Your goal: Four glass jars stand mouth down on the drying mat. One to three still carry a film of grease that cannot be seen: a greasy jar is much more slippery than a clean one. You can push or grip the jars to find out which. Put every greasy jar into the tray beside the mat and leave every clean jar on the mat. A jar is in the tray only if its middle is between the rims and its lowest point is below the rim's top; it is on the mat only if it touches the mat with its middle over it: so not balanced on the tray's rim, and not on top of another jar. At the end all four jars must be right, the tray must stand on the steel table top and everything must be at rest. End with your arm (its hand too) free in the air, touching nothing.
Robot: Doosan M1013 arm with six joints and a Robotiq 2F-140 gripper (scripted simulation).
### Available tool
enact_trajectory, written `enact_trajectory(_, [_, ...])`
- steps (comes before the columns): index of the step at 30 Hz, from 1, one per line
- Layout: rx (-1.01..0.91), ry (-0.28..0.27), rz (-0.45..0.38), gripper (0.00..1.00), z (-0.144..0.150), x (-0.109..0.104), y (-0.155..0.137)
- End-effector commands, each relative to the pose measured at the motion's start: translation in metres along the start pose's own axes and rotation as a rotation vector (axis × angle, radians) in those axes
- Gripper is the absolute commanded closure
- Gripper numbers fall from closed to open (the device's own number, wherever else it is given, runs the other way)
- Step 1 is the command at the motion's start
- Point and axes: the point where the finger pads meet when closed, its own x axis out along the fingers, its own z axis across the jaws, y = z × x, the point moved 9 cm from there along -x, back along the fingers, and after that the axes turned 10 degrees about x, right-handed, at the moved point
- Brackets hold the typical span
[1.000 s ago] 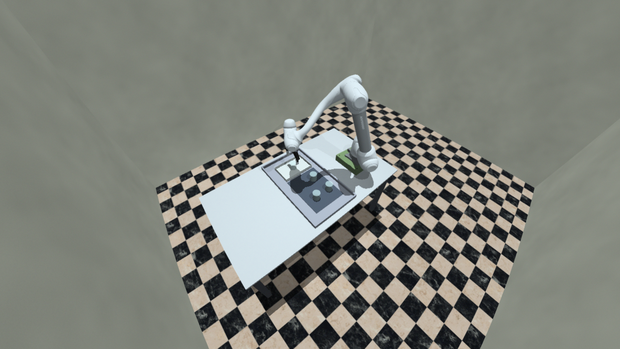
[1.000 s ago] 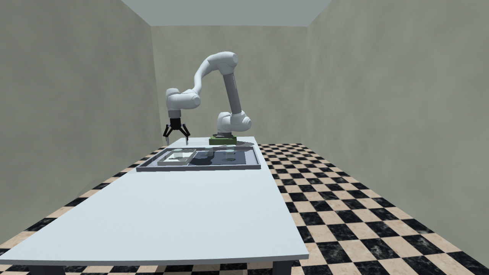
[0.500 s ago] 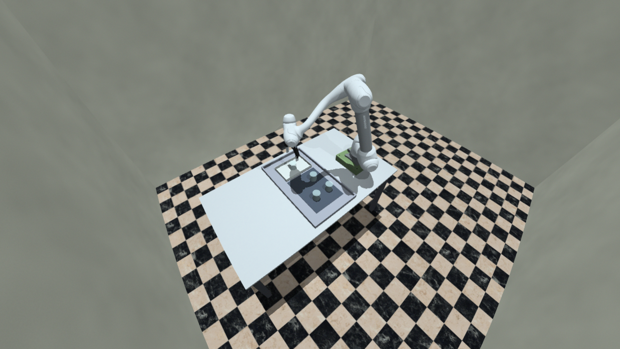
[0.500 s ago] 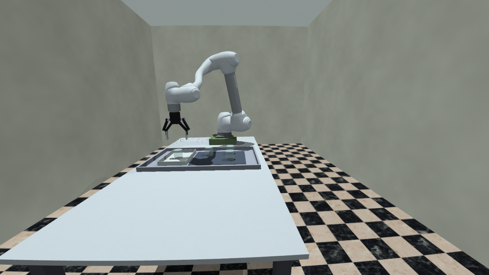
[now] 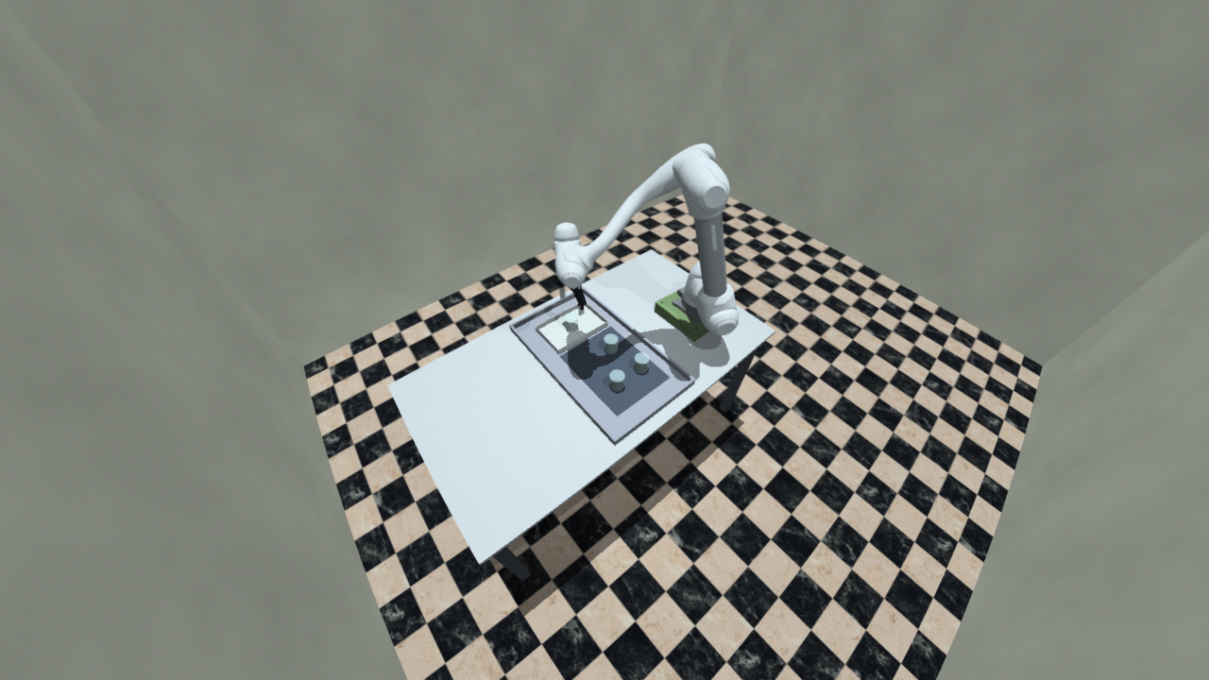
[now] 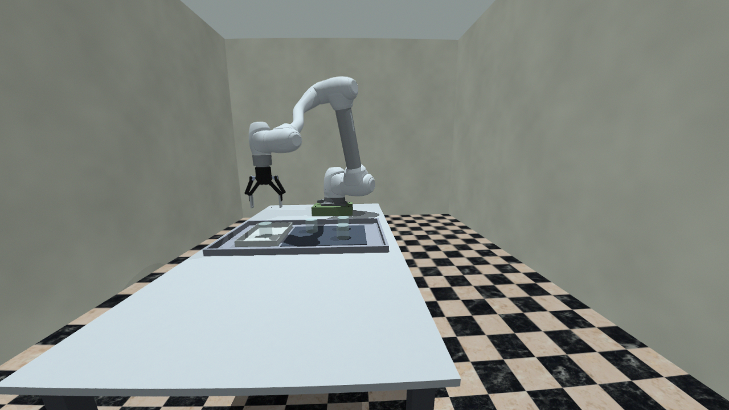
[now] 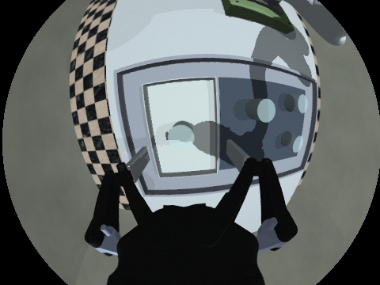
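Note:
A pale tray lies left of the dark drying mat (image 7: 264, 123) in the wrist view. One glass jar (image 7: 180, 133) stands mouth down inside the tray, between its rims. Three jars stand on the mat: one near the tray (image 7: 265, 110) and two at the far side (image 7: 302, 104) (image 7: 298, 144). In the top view the tray (image 5: 572, 332) and the three mat jars (image 5: 610, 340) (image 5: 641, 363) (image 5: 618, 380) show too. My gripper (image 6: 265, 203) is open and empty, well above the tray and the jar in it (image 7: 186, 155).
A low grey frame (image 5: 602, 367) surrounds the tray and the mat on the steel table. The arm's green base block (image 5: 680, 314) sits behind the mat. The table's far left edge runs close to the tray.

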Motion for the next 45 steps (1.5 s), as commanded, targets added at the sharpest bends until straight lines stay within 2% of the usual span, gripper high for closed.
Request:
enact_trajectory(1, [0.0,0.0,0.0,0.0,0.027,0.0,0.011])
enact_trajectory(5, [0.0,0.0,0.0,0.0,0.057,0.0,0.024])
enact_trajectory(7, [0.0,0.0,0.0,0.0,0.057,0.0,0.024])
enact_trajectory(22, [0.0,0.0,0.0,0.0,0.172,0.0,0.071])
enact_trajectory(24, [0.0,0.0,0.0,0.0,0.172,0.0,0.071])
enact_trajectory(39, [0.0,0.0,0.0,0.0,0.286,0.0,0.119])
enact_trajectory(41, [0.0,0.0,0.0,0.0,0.286,0.0,0.119])
enact_trajectory(45, [0.0,0.0,0.0,0.0,0.317,0.0,0.132])
